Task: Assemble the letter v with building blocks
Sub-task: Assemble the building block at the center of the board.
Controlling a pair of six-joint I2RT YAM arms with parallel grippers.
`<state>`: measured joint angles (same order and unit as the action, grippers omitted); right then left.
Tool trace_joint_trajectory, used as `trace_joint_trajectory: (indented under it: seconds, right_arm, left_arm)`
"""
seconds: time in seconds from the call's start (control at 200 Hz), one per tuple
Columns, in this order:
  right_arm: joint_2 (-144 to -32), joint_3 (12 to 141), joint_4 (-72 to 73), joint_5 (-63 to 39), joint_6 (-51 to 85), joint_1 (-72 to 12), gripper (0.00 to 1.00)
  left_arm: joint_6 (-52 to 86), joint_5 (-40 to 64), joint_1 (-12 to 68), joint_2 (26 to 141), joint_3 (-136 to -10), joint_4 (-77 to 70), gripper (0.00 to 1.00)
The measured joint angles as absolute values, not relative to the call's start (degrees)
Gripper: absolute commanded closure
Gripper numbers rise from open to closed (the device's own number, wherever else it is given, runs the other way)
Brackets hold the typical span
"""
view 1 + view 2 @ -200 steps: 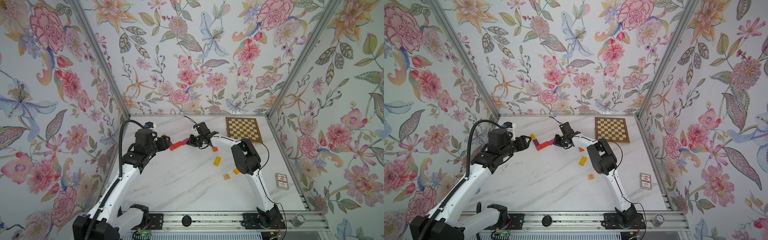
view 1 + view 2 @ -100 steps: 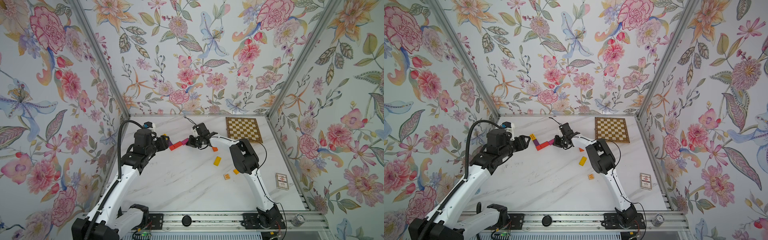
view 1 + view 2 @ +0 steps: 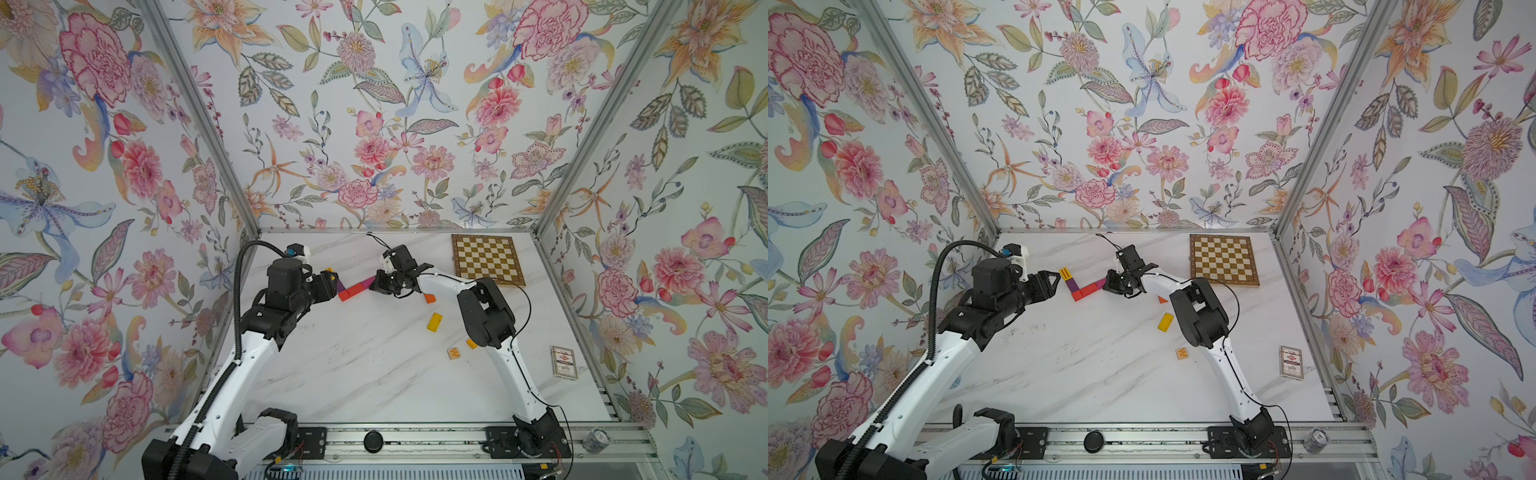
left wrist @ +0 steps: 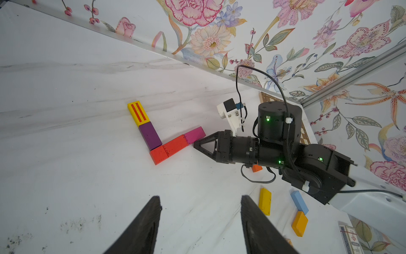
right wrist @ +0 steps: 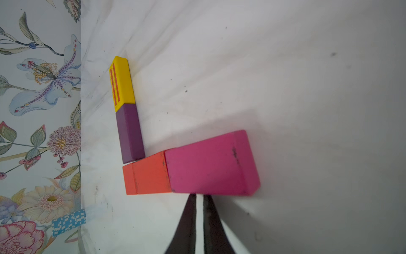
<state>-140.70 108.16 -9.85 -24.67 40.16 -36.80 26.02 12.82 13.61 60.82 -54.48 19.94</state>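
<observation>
The letter v (image 3: 1086,291) lies on the far left part of the marble table (image 3: 374,374), between the two grippers. A striped yellow block (image 4: 138,113) and a purple block (image 4: 150,136) form one row, two red blocks (image 4: 175,145) and a magenta block (image 4: 194,135) form the second, and the rows meet at a red corner at nearly a right angle. The right gripper (image 5: 199,196) is closed with nothing between its fingers, its tips set against the long side of the magenta block. The left gripper (image 4: 200,196) is partly spread and empty, above bare table just beside the yellow-purple row. Near the right arm (image 3: 486,316) lie a plain yellow block (image 3: 434,322), an orange block (image 3: 429,298), a light blue block (image 4: 299,202) and a W cube (image 3: 453,353). The chessboard (image 3: 487,260) sits at the far right corner, the card box (image 3: 564,362) near the right edge.
</observation>
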Motion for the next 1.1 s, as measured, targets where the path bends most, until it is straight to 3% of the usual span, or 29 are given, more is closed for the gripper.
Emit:
trace_joint_trajectory:
  seconds: [0.636, 1.101]
  right_arm:
    - [-134.9, 98.9, -9.3, -24.6, 39.3, -34.4, 0.8]
    - [-139.7, 107.4, -9.6, -25.2, 39.3, -29.2, 0.62]
  left_arm:
    - [26.0, 12.8, 13.6, 60.8, -54.1, 20.1, 0.39]
    - [26.0, 12.6, 13.6, 60.8, -54.1, 20.1, 0.39]
